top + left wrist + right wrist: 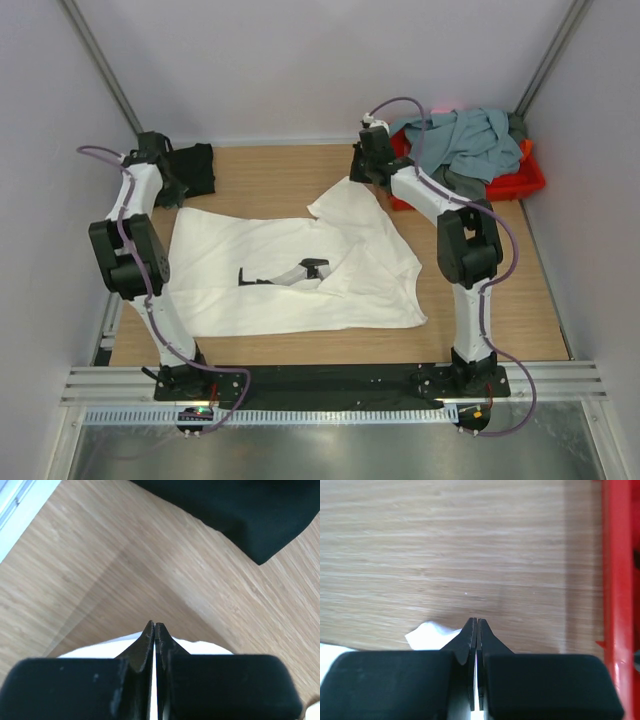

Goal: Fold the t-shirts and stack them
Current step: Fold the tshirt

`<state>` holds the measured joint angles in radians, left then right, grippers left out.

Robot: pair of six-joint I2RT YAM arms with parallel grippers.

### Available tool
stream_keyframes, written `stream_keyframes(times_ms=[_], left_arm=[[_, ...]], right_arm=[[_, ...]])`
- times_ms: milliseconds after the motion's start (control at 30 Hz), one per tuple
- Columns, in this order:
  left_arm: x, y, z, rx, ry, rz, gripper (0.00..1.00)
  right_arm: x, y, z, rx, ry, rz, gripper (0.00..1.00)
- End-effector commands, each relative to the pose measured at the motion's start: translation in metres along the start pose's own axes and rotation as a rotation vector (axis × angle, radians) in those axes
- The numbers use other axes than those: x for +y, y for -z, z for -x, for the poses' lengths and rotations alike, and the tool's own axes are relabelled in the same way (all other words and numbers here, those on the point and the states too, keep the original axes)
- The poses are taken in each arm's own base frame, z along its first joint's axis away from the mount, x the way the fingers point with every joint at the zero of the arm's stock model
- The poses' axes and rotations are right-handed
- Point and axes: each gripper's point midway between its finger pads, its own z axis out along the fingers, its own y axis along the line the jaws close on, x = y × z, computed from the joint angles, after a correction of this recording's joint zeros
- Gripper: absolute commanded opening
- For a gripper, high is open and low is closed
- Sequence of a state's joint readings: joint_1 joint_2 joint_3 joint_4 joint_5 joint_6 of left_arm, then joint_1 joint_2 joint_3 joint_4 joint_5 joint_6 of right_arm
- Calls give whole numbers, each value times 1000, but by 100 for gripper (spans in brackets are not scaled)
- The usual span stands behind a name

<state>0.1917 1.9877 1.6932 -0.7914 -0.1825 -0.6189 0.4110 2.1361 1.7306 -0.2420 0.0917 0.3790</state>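
White short-sleeved cloth t-shirt (pixel 250 300) lies spread and creased on a pale wood-grain tabletop (pixel 270 175) enclosed by plain pale walls. Left gripper (pixel 154 625) and right gripper (pixel 477 621): fingers pressed together, each pinching a white edge that shows just behind the tips. Black folded t-shirt (pixel 240 510) lies ahead-right of the left fingers; red plastic tray (pixel 617 580) stands right of the right fingers.

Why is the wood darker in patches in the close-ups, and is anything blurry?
Left wrist view: a soft wedge of shadow lies on the table ahead of the left gripper, whose near parts blur. Right wrist view: a shadow band darkens the wood beside the blurred red tray. Top view: even light, the white t-shirt slightly washed out.
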Motion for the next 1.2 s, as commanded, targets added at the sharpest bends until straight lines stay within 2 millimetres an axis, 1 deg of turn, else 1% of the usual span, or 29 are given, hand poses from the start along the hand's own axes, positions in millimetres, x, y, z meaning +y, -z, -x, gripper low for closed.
stream_keyframes(times_ms=[0, 33, 67, 100, 133, 167, 200, 233, 267, 333, 367, 400, 433, 467, 500, 533, 567, 600, 633, 667, 700, 733, 800, 833, 867, 933, 1100, 1167], left_arm=[[13, 30, 12, -48, 6, -14, 0], [16, 37, 15, -62, 11, -20, 0], [17, 41, 15, -67, 8, -23, 0], [20, 43, 16, -71, 10, -21, 0], [26, 43, 12, -61, 10, -12, 0], [28, 50, 14, -72, 5, -17, 0], [31, 52, 14, -77, 4, -15, 0], [37, 53, 11, -72, 9, -6, 0], [39, 57, 11, -79, 13, -11, 0], [43, 61, 11, -85, 21, -16, 0], [46, 59, 6, -78, 21, -13, 0], [47, 63, 6, -82, 23, -18, 0], [49, 63, 5, -81, 27, -16, 0], [51, 61, 0, -71, 26, -14, 0], [53, 63, 0, -73, 31, -19, 0], [55, 62, -1, -72, 36, -22, 0], [56, 63, -1, -73, 36, -23, 0], [58, 61, -6, -63, 33, -18, 0], [59, 61, -4, -72, 28, -20, 0], [59, 61, -5, -73, 25, -21, 0], [61, 59, -6, -77, 20, -18, 0], [61, 58, -8, -74, 17, -16, 0], [63, 56, -6, -80, 16, -12, 0], [63, 55, -7, -80, 11, -9, 0], [65, 54, -6, -80, 11, -1, 0], [66, 52, -6, -76, 13, 3, 0], [70, 47, -10, -66, 13, 22, 0], [72, 46, -13, -59, 10, 30, 0]], right_arm=[[13, 44, 36, -82, 28, 42, 2], [15, 51, 39, -90, 28, 52, 2], [14, 54, 35, -83, 28, 54, 1], [14, 57, 35, -83, 27, 56, 1], [15, 66, 39, -94, 21, 62, 1], [13, 67, 33, -76, 20, 57, 2], [12, 70, 31, -73, 17, 54, 1], [12, 76, 28, -60, 17, 60, 1], [11, 84, 25, -58, 9, 65, 1], [12, 96, 24, -65, 5, 79, 2], [12, 109, 22, -70, 1, 88, 1], [11, 114, 19, -67, 2, 90, 2], [11, 120, 17, -68, 3, 91, 1], [7, 125, 8, -56, 8, 87, 2], [8, 139, 13, -78, 5, 97, 1], [8, 146, 12, -81, 6, 101, 2], [4, 149, 3, -67, 6, 98, 1], [4, 156, 2, -74, 4, 103, 2], [5, 171, 8, -97, 1, 117, 1], [4, 174, 1, -88, 2, 119, 1], [5, 189, 4, -110, 2, 131, 1], [4, 194, 3, -113, -3, 131, 1], [-1, 203, -5, -109, -4, 128, 1], [-1, 215, -2, -132, -6, 137, 2], [-5, 216, -11, -118, -8, 128, 1], [-5, 224, -18, -114, -11, 140, 2], [-20, 242, -39, -109, -15, 121, 2], [-22, 248, -45, -110, -16, 126, 2]])
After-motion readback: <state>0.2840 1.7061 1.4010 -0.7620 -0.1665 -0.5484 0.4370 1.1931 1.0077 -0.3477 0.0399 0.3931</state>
